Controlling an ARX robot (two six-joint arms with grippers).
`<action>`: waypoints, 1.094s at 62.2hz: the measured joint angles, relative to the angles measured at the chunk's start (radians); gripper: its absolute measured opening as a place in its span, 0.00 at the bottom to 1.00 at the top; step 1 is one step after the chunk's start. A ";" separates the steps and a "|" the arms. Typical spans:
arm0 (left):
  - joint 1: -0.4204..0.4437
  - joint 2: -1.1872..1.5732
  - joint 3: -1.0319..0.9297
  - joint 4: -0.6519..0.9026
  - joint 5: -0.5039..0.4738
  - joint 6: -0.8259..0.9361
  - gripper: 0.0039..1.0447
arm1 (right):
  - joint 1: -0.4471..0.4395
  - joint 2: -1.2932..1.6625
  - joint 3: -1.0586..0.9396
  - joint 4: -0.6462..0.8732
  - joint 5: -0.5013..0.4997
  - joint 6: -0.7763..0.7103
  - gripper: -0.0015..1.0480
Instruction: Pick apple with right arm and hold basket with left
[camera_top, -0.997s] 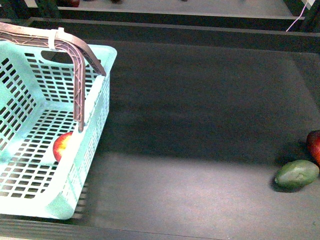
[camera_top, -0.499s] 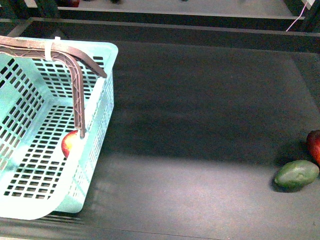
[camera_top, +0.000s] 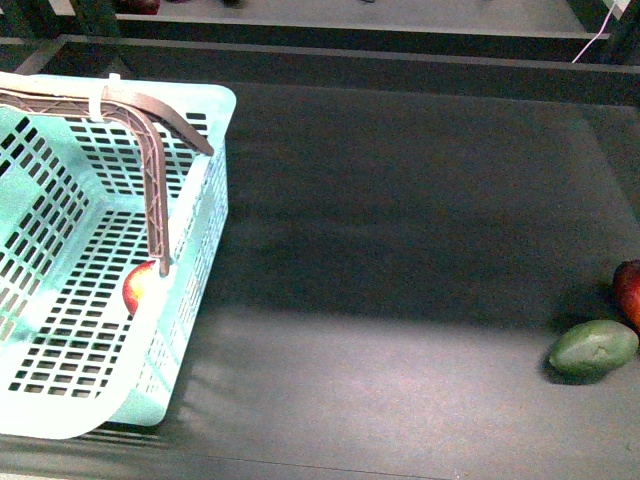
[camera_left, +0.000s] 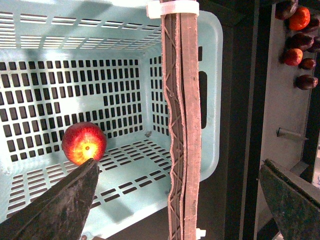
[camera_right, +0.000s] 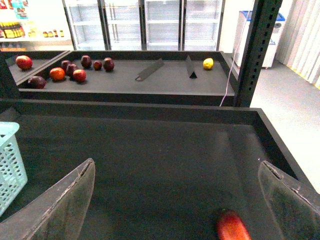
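Apple (camera_left: 84, 143) inside basket (camera_top: 40, 415), apparently on floor

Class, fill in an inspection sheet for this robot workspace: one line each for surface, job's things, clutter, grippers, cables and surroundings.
Surface: dark matte table with raised edges.
Job's things: apple lies on the slotted floor inside the basket, near its wall; the brown handles are folded together above the basket.
Clutter: green oval fruit beside a darker red fruit at the table's right edge.
Grippers: left gripper open, above the basket with the handles between its fingers, not clamped; right gripper open, empty, above the table.
Cables: a thin light cord by the dark post.
Surroundings: a rear shelf with more fruit; glass-door fridges behind.
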 joint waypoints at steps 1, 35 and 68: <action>0.000 0.000 0.000 0.000 0.001 0.000 0.93 | 0.000 0.000 0.000 0.000 0.000 0.000 0.92; 0.021 -0.335 -0.690 1.138 0.170 1.404 0.03 | 0.000 0.000 0.000 0.000 0.000 0.000 0.92; 0.021 -0.656 -0.864 0.981 0.171 1.415 0.03 | 0.000 0.000 0.000 0.000 0.000 0.000 0.92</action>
